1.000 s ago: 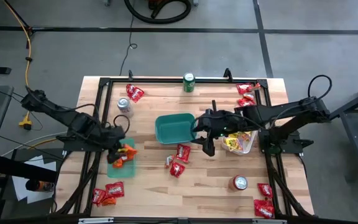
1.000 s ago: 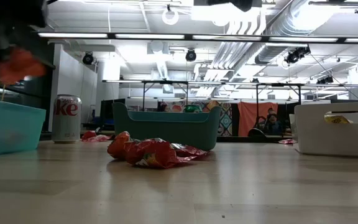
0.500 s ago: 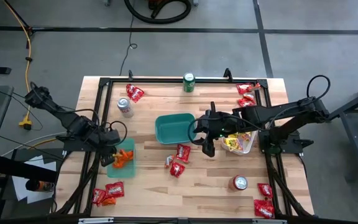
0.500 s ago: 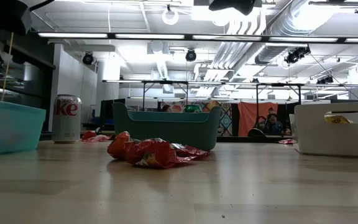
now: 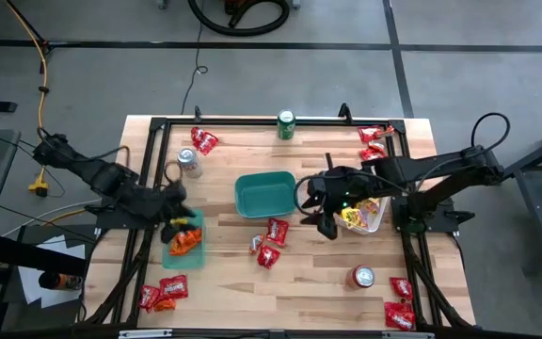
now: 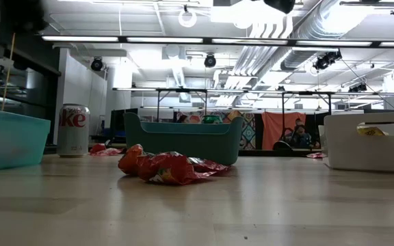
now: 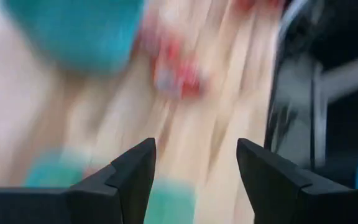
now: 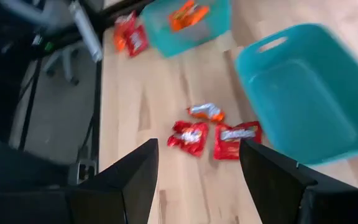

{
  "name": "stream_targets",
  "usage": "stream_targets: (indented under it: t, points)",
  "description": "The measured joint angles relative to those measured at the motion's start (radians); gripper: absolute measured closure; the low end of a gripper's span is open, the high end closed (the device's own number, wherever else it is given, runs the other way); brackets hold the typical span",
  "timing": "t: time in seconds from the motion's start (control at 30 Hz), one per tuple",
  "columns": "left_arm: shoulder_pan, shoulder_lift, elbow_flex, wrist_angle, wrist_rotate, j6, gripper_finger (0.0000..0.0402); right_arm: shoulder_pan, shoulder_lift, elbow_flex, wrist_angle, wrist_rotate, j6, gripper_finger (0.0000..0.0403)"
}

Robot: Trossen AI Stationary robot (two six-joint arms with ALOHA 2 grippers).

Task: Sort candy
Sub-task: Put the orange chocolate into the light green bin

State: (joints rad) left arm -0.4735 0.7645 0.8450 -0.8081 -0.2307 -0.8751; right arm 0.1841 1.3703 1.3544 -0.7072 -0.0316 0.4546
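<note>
The left pincer (image 5: pixel 175 209) hangs with its jaws wide and empty well above the small light-teal bin (image 5: pixel 183 243) at the bench's left side, where orange candy packets (image 5: pixel 185 240) lie. Its arm reaches in from the left edge, elbow bent. The right pincer (image 5: pixel 326 209) is also spread and holds nothing; it hovers between the big teal bin (image 5: pixel 264 193) at the bench's middle and the white bin (image 5: pixel 366 215) holding yellow packets, its arm stretched in from the right.

Nearest the bench's (image 5: pixel 309 273) front edge, red packets (image 5: pixel 161 293) sit at the left corner and more (image 5: pixel 400 303) at the right, with a silver-red can (image 5: pixel 360 276) close by. Three loose packets (image 5: pixel 270 243) lie just in front of the big teal bin. Farther back stand a silver can (image 5: pixel 187 161), red packets (image 5: pixel 203 140) beside it, a green can (image 5: pixel 286 123) at the far edge and red packets (image 5: pixel 373 141) at the far right.

The low view alone shows a crumpled red packet (image 6: pixel 163 166) close up and the room's ceiling lights behind. The right wrist view shows the three loose packets (image 8: pixel 214 129) beside the teal bin; the left wrist view is too blurred to tell much beyond its parted fingers (image 7: pixel 129 180).
</note>
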Motion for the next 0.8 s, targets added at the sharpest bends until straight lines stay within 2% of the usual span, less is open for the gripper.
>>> stream_targets:
  t: [0.13, 0.3, 0.37, 0.5, 0.63, 0.8]
  points:
    - [0.062, -0.025, 0.008, 0.220, -0.132, 0.181, 0.0188, -0.007, -0.021, 0.000, -0.012, 0.132, 0.133, 0.0183]
    - [0.175, -0.024, 0.007, 0.277, -0.164, 0.356, 0.0188, -0.056, -0.012, 0.001, -0.090, 0.297, 0.376, 0.0183]
    - [0.228, -0.019, 0.003, 0.292, -0.160, 0.398, 0.0188, -0.098, -0.007, 0.001, -0.185, 0.341, 0.495, 0.0183]
    - [0.337, -0.016, -0.024, 0.298, -0.091, 0.471, 0.0188, -0.222, -0.004, 0.001, -0.362, 0.436, 0.678, 0.0183]
    - [0.433, -0.016, -0.073, 0.354, -0.057, 0.467, 0.0188, -0.384, 0.003, 0.000, -0.518, 0.498, 0.797, 0.0183]
    - [0.510, -0.003, -0.105, 0.411, -0.044, 0.448, 0.0188, -0.600, 0.005, -0.040, -0.511, 0.629, 0.795, 0.0183]
